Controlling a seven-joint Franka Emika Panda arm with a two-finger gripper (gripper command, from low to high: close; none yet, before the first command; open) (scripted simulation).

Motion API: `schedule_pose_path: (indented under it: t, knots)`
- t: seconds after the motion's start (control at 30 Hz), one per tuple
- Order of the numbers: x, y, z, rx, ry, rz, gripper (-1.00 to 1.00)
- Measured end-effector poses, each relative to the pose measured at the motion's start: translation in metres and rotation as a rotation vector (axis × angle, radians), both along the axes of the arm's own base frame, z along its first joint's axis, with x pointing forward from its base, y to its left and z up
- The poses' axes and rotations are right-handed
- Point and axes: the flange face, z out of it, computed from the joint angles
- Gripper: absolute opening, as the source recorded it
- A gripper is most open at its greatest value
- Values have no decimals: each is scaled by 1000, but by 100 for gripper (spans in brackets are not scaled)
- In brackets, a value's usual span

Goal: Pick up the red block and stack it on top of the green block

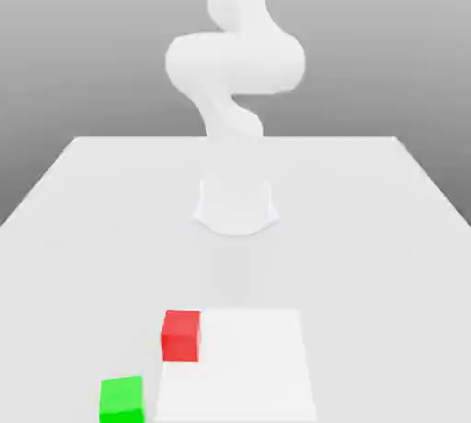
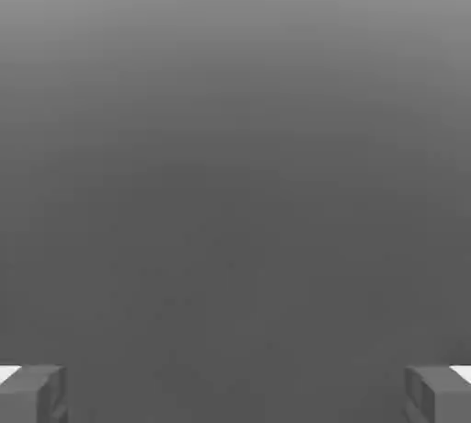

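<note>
Gripper (image 2: 235,394) released above a white table, both blocks resting untouched.

In the hand view, the two grey fingertips (image 2: 32,394) are being held wide apart with nothing between them. In the exterior view, the white arm (image 1: 235,67) is being shown rising from its round base (image 1: 235,205) on the table (image 1: 92,200). The red block (image 1: 181,335) is being shown near the front edge, at the corner of a brighter white square patch (image 1: 244,366); the green block (image 1: 121,400) is lying nearer the camera and toward the exterior view's left, apart from it.

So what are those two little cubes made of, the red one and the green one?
Hard to say: it's a rendered scene. The red block and green block both look like plain matte plastic or painted wood: flat single colour, no shine, grain or markings.
</note>
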Motion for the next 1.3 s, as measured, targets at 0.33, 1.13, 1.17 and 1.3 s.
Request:
schedule_pose_path:
  t: [0.33,1.13,1.17,1.3]
  knots:
    - [66,-45,-240,-55,377,-41,0]
    - [4,-72,-515,48,715,-21,-100]
    - [5,-72,-508,49,714,-21,-100]
    - [5,-72,-470,49,714,-21,-100]
